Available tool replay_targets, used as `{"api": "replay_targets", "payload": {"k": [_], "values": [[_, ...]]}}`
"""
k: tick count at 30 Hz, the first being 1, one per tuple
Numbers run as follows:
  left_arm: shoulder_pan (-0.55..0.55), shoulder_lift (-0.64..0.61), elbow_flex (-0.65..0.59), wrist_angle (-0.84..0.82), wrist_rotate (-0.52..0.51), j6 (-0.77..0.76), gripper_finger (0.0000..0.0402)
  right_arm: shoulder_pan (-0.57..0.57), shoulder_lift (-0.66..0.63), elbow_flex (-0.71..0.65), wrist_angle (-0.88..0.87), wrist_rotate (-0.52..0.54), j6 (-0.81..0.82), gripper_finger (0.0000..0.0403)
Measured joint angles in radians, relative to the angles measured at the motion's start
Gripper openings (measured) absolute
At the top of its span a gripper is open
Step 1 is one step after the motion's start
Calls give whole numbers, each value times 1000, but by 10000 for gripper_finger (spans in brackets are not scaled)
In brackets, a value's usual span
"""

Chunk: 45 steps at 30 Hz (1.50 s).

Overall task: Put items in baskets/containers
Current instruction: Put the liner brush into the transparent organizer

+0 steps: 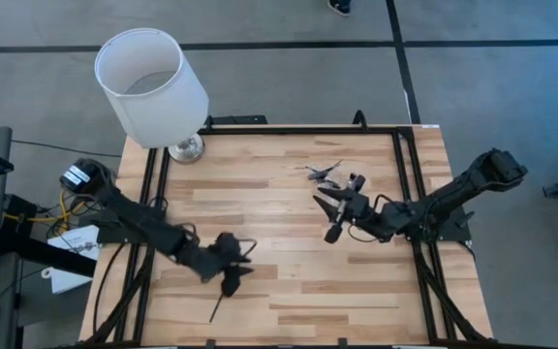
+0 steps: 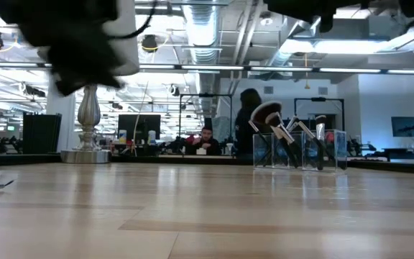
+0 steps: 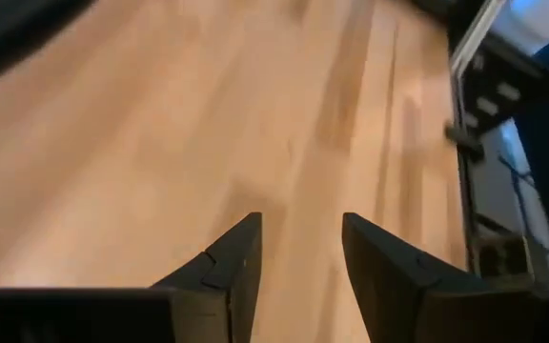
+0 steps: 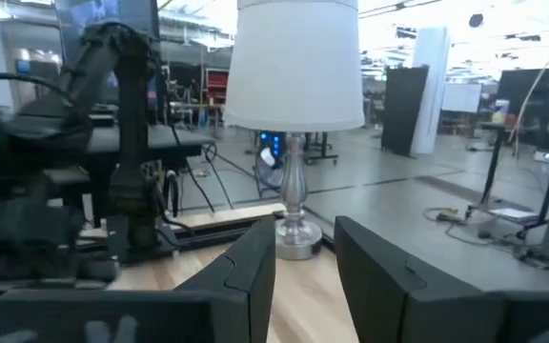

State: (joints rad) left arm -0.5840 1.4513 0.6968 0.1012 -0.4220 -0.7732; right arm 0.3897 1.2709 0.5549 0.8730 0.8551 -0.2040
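Note:
A small clear container (image 2: 300, 151) stands on the far right part of the wooden table and holds several black-handled brushes, one with a wide fluffy head (image 2: 266, 114). In the high view they show as dark slim shapes (image 1: 325, 173). One thin brush (image 1: 219, 306) lies on the table near the front edge. My left gripper (image 1: 243, 260) is open and empty above the table just beyond that brush; the left wrist view (image 3: 298, 224) shows only bare wood between its fingers. My right gripper (image 1: 325, 215) is open and empty, just on the near side of the container.
A table lamp with a big white shade (image 1: 151, 85) and a silver base (image 1: 186, 148) stands at the far left corner. A black frame (image 1: 405, 145) runs around the table. The middle of the tabletop (image 1: 279, 223) is bare wood. People sit in the room behind.

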Motion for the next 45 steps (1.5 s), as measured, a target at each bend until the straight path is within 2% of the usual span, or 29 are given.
{"api": "replay_targets", "payload": {"k": [7,13,17,24,31,36,42,45], "values": [[-181,34,0,-200,65,-450,143,-39,0,0,0,-9,-6,102],[-258,69,0,-199,150,-621,143,-78,0,0,3,-103,-6,102],[-259,121,0,-239,160,-642,143,-98,0,0,4,-155,-6,102],[-234,200,4,-250,154,-594,143,-111,0,0,4,-161,-6,102],[-223,213,-9,-246,91,-544,137,-129,0,0,4,-176,-5,102],[-213,245,-31,-224,59,-539,95,-130,0,0,-4,-187,-5,102],[-216,248,-39,-214,12,-540,16,-119,0,0,-42,-189,8,102],[-208,248,-41,-208,-30,-538,12,-117,0,0,-64,-199,72,102]]}}
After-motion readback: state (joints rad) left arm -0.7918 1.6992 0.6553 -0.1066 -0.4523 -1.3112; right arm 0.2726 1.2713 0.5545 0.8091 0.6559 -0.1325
